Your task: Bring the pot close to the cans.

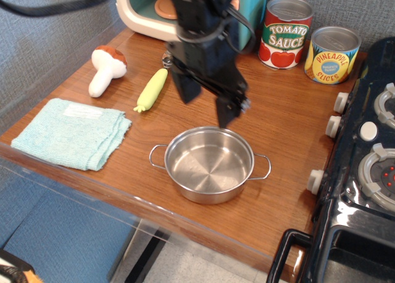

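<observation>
The shiny steel pot (210, 166) sits flat on the wooden table (284, 141) near its front edge, both wire loop handles showing. My gripper (208, 110) hangs open and empty above the pot's far rim, clear of it. The two cans stand at the back right: the red-and-green Tomato Sauce can (284, 33) and, to its right, the shorter yellow-and-blue Pineapple Slices can (333, 55). A wide stretch of table lies between the pot and the cans.
A green towel (71, 134) lies at the front left. A toy mushroom (105, 68) and a spoon with a yellow-green handle lie behind it. A teal toy appliance (185, 12) stands at the back. A black toy stove (364, 166) borders the right side.
</observation>
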Robot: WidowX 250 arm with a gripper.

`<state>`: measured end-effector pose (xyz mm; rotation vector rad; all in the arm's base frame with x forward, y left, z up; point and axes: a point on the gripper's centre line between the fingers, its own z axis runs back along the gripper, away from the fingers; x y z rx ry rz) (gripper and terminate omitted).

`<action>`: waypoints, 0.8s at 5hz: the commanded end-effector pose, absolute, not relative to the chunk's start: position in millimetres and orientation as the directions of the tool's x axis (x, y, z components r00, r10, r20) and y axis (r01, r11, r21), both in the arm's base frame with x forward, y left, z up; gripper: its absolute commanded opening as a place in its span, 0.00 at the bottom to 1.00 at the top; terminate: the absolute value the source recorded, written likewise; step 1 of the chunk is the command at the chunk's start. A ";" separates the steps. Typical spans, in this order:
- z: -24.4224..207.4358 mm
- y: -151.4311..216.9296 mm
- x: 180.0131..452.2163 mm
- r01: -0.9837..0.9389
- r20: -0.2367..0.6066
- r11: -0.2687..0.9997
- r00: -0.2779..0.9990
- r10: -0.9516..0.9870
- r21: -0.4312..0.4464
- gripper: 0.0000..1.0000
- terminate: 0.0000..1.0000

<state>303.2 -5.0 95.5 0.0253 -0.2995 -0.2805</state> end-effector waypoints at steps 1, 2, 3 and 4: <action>57.9 35.0 305.3 0.194 0.167 0.978 0.965 -0.204 0.072 1.00 0.00; 40.7 31.0 293.8 0.224 0.112 0.972 0.967 -0.230 0.066 1.00 0.00; 27.8 27.6 281.0 0.248 0.067 0.966 0.965 -0.253 0.068 1.00 0.00; 23.4 29.1 278.8 0.238 0.062 0.969 0.968 -0.242 0.067 0.00 0.00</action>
